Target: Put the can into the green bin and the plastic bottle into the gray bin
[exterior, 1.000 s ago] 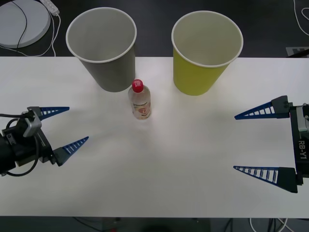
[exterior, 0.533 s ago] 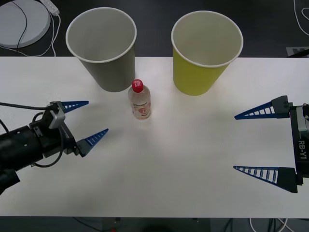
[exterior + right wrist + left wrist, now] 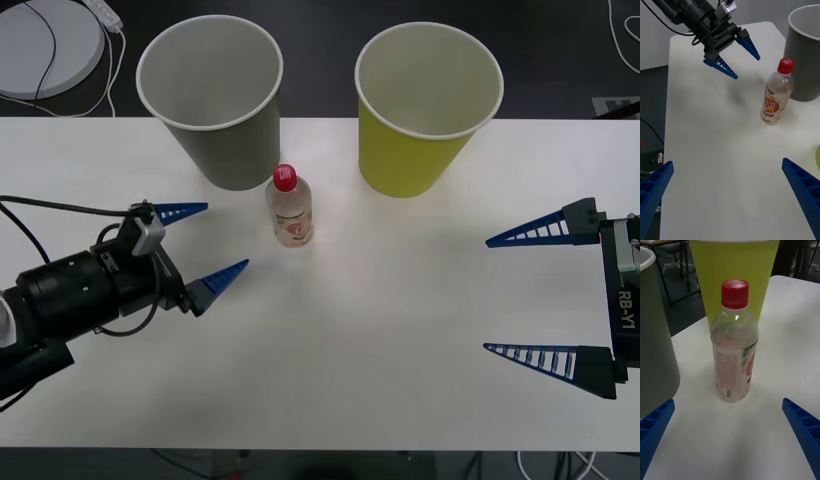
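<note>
the plastic bottle (image 3: 289,207) stands upright on the table (image 3: 400,330), just in front of the gray bin (image 3: 211,95) and left of the green bin (image 3: 428,100). the left gripper (image 3: 200,245), fingers spread wide, points at it from near; an off-centre approach could topple it. the right gripper (image 3: 525,296) waits open, well apart.

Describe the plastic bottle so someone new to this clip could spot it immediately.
On the white table, two large cup-shaped bins stand along the far edge, the gray bin and the green bin. The plastic bottle stands upright just in front of the gap between them, nearer the gray one. It is clear, red-capped, labelled, and far shorter than either bin.
</note>
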Robot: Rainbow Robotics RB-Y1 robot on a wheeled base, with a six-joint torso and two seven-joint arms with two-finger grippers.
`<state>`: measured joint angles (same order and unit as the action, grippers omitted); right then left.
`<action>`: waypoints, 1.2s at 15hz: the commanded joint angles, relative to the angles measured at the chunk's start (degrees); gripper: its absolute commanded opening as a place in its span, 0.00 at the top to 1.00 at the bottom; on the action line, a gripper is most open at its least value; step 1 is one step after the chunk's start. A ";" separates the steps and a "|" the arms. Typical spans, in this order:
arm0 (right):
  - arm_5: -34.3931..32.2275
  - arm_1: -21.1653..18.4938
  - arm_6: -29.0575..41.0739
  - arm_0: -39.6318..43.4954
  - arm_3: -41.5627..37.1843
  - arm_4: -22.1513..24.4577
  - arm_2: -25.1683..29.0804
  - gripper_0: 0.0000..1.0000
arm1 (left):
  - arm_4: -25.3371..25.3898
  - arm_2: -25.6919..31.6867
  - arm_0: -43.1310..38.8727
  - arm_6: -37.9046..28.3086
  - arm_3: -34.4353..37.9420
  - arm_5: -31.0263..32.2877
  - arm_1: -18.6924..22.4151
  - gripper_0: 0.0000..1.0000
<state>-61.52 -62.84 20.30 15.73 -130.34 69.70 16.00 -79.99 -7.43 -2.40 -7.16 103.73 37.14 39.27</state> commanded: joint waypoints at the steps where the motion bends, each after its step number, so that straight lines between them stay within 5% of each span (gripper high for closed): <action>1: 0.00 0.00 0.00 0.00 0.00 0.00 0.00 0.00 | -1.57 -1.09 0.99 -1.46 -0.02 -1.28 -0.16 0.00; 18: 0.00 0.00 0.00 0.00 0.00 0.00 0.00 0.00 | -11.41 -6.19 8.55 -8.05 -3.53 -5.06 -4.29 0.00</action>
<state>-61.52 -62.84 20.30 15.73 -130.34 69.70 16.00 -91.00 -13.38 5.64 -15.15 100.53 32.08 35.05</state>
